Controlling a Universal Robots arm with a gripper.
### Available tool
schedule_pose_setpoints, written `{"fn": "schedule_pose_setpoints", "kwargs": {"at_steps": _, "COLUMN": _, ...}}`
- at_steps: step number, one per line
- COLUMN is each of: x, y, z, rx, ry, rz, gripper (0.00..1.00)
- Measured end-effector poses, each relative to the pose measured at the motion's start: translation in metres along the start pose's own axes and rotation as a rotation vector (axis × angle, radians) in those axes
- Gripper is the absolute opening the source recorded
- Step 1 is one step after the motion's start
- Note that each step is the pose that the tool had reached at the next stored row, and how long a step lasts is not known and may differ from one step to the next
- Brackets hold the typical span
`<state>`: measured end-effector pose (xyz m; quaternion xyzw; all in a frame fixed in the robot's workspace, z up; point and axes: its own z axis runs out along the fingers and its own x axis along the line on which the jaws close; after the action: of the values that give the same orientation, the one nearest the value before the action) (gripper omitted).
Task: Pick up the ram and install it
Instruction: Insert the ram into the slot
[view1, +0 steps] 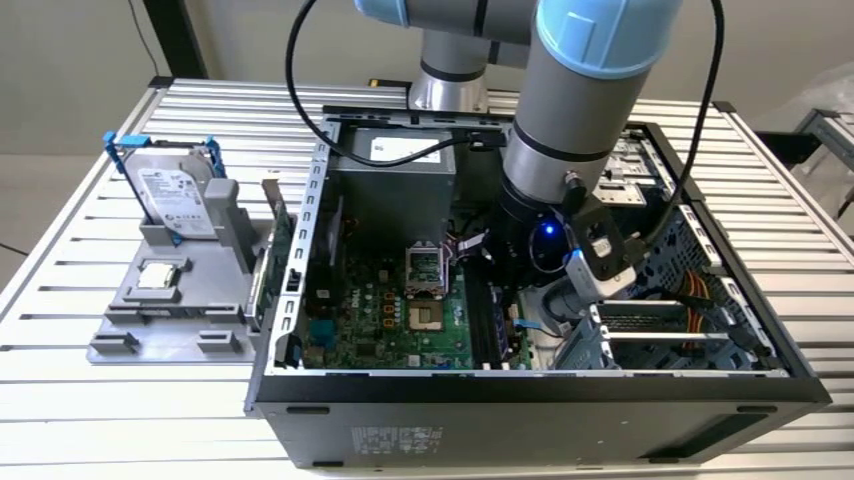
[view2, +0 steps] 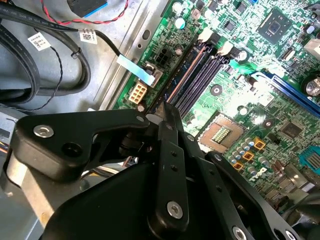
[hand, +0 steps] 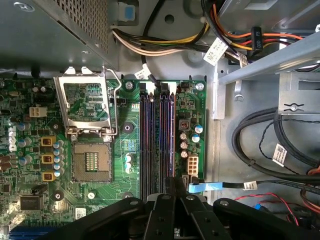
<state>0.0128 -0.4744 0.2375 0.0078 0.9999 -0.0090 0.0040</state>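
While reaching deep into the open computer case (view1: 534, 385), parked right over the bank of memory slots (hand: 156, 140) beside the empty processor socket (hand: 90, 165). With jaws drawn almost together, apparently pinching the ram (hand: 171, 181), seen edge-on as a thin dark blade poking out between the fingertips (hand: 162, 200). Lined up lengthwise with the slots in both wrist views, over the pair nearer the case wall. Hard to say whether touching a slot or just above one.

Judged as the install step: pickup apparently done, seating not yet done. Probably calls for keeping the stick upright and parallel to its slot, matching notch to key, checking that the white end latches (hand: 145, 86) stand open, then pressing straight down and evenly at both ends. Worth minding the blue-tipped cable (hand: 205, 186) just beside the slot ends.

Well apart on the surface (view1: 80, 230), toward the exterior view's left, standing upright in a grey holder (view1: 167, 300): the hard drive (view1: 174, 195).
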Motion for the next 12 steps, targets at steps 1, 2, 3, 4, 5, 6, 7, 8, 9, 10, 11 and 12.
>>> {"fn": "schedule_pose_setpoints", "kwargs": {"at_steps": 1, "x": 0.0000, "y": 0.0000, "z": 0.0000, "rx": 0.0000, "ry": 0.0000, "rz": 0.000, "gripper": 0.00}}
{"fn": "schedule_pose_setpoints", "kwargs": {"at_steps": 2, "x": 0.0000, "y": 0.0000, "z": 0.0000, "rx": 0.0000, "ry": 0.0000, "rz": 0.000, "gripper": 0.00}}
{"fn": "schedule_pose_setpoints", "kwargs": {"at_steps": 3, "x": 0.0000, "y": 0.0000, "z": 0.0000, "rx": 0.0000, "ry": 0.0000, "rz": 0.000, "gripper": 0.00}}
{"fn": "schedule_pose_setpoints", "kwargs": {"at_steps": 4, "x": 0.0000, "y": 0.0000, "z": 0.0000, "rx": 0.0001, "ry": 0.0000, "rz": 0.000, "gripper": 0.00}}
{"fn": "schedule_pose_setpoints", "kwargs": {"at_steps": 5, "x": 0.0000, "y": 0.0000, "z": 0.0000, "rx": 0.0001, "ry": 0.0000, "rz": 0.000, "gripper": 0.00}}
{"fn": "schedule_pose_setpoints", "kwargs": {"at_steps": 6, "x": 0.0000, "y": 0.0000, "z": 0.0000, "rx": 0.0001, "ry": 0.0000, "rz": 0.000, "gripper": 0.00}}
{"fn": "schedule_pose_setpoints", "kwargs": {"at_steps": 7, "x": 0.0000, "y": 0.0000, "z": 0.0000, "rx": 0.0000, "ry": 0.0000, "rz": 0.000, "gripper": 0.00}}
{"fn": "schedule_pose_setpoints", "kwargs": {"at_steps": 8, "x": 0.0000, "y": 0.0000, "z": 0.0000, "rx": 0.0001, "ry": 0.0000, "rz": 0.000, "gripper": 0.00}}
{"fn": "schedule_pose_setpoints", "kwargs": {"at_steps": 9, "x": 0.0000, "y": 0.0000, "z": 0.0000, "rx": 0.0000, "ry": 0.0000, "rz": 0.000, "gripper": 0.00}}
{"fn": "schedule_pose_setpoints", "kwargs": {"at_steps": 10, "x": 0.0000, "y": 0.0000, "z": 0.0000, "rx": 0.0001, "ry": 0.0000, "rz": -0.001, "gripper": 0.00}}
{"fn": "schedule_pose_setpoints", "kwargs": {"at_steps": 11, "x": 0.0000, "y": 0.0000, "z": 0.0000, "rx": 0.0000, "ry": -0.0001, "rz": -0.003, "gripper": 0.00}}
{"fn": "schedule_pose_setpoints", "kwargs": {"at_steps": 12, "x": 0.0000, "y": 0.0000, "z": 0.0000, "rx": 0.0000, "ry": -0.0002, "rz": -0.009, "gripper": 0.00}}
